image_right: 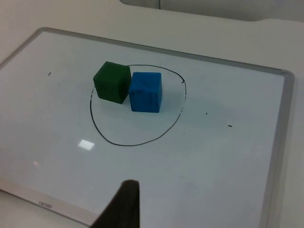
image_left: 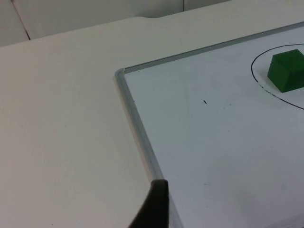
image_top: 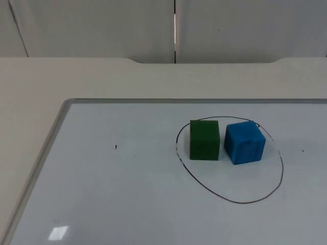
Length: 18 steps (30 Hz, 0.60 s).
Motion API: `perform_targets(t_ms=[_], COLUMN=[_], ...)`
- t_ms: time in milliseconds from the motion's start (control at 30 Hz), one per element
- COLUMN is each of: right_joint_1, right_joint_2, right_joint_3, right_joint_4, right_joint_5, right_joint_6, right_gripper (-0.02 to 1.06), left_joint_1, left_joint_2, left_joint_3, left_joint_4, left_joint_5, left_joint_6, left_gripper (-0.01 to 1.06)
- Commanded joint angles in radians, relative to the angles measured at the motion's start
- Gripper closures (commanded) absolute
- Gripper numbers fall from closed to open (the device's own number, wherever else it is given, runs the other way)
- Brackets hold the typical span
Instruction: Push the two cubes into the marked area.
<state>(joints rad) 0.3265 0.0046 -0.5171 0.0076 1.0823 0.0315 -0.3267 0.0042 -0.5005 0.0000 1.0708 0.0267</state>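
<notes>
1. White table [image_top: 102, 76] runs back to a grey wall [image_top: 92, 25]; on it lies a whiteboard [image_top: 127, 204] with a pale metal frame, its far-left corner rounded.
2. One hand-drawn black ring [image_top: 232, 200] marks the area on the board, with wide bare board to its left.
3. Two cubes: one green cube [image_top: 204, 140] and one blue cube [image_top: 244, 142], both inside the ring, just beside each other near its far edge.
4. Small print on the board's frame is too small to read.
5. Left gripper [image_left: 154, 206] hangs over the board's frame; right gripper [image_right: 124, 206] hangs over the board, well apart from the cubes. Whether either gripper's jaws are wide or narrow cannot be told.
</notes>
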Motion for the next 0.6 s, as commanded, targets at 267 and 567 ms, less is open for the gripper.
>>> perform_targets(t_ms=[267,567], right_joint_1=[0.0,0.0], right_joint_2=[-0.005,-0.005], right_joint_3=[0.001,0.001], right_joint_4=[-0.008,-0.008], right_joint_5=[-0.002,-0.002], right_joint_6=[-0.002,-0.002], right_gripper=[-0.01,-0.01], left_joint_1=[0.003,0.003], left_joint_2=[-0.004,-0.004], left_joint_3=[0.005,0.005], left_joint_4=[0.0,0.0], left_joint_5=[0.003,0.003], left_joint_6=[-0.005,-0.005], left_gripper=[0.22,0.0])
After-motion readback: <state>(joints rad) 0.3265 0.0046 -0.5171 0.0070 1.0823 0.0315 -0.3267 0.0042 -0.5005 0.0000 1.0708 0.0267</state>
